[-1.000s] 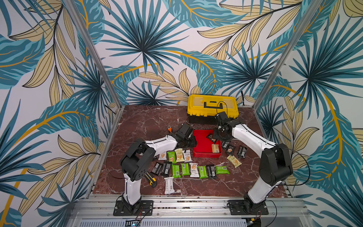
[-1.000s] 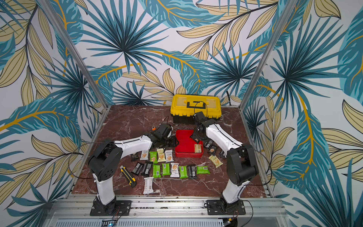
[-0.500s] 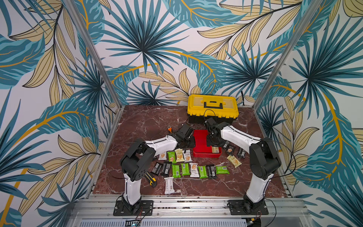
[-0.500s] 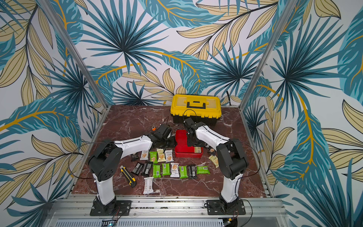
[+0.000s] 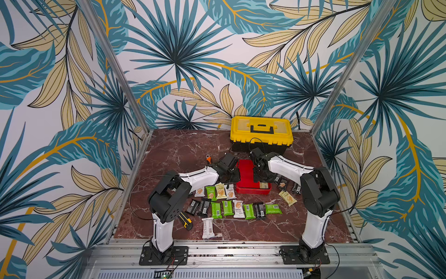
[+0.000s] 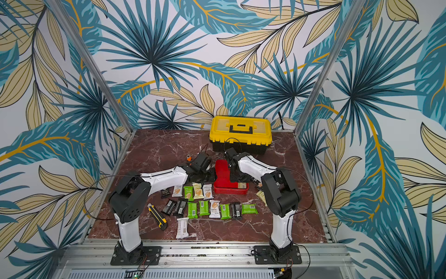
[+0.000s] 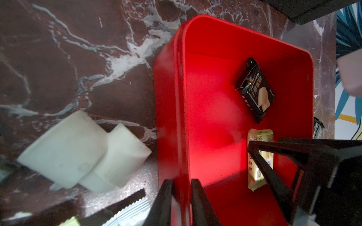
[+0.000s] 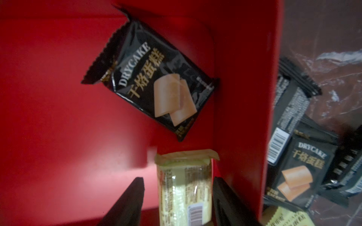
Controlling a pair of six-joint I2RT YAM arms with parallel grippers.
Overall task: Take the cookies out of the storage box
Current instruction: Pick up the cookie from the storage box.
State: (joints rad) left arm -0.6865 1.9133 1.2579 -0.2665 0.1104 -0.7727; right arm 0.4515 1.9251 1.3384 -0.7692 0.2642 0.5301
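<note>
In both top views: red storage box (image 5: 245,172) (image 6: 222,174) mid-way across the dark marble table (image 5: 183,149), just in front of the yellow-and-black toolbox (image 5: 261,131). Most cookies (image 5: 228,207) outside it, lying in loose rows on the marble nearer the arm bases. A few more beside the box on the right arm's side. Left gripper (image 5: 236,177) (image 6: 213,178) down at the box wall on the left arm's side. Right gripper (image 5: 261,181) (image 6: 240,181) low inside the box, over its near corner. Too small here to read either pair of jaws. Cream packet (image 5: 264,185) just visible in that corner. Yellow utility knife (image 5: 185,221) near the left arm's base.

Left wrist view: left gripper (image 7: 181,182) clamped on the wall of the storage box (image 7: 170,88), one finger outside, one inside, both pressed to the red plastic. Inside the box, only two packets: black packet (image 7: 254,90) flat on the floor, cream packet (image 7: 259,140) next to it, partly hidden behind the right gripper. White pipe elbow (image 7: 82,150) on the marble beside the box, not touching it.

Right wrist view: right gripper (image 8: 177,181) spread wide, straddling one end of the cream packet (image 8: 184,187), with a gap on one side, so grasping nothing. Black packet (image 8: 152,82) lying at an angle beyond it, one end near the wall. Further cookies (image 8: 299,166), in black wrappers, heaped on the marble just outside that wall.
</note>
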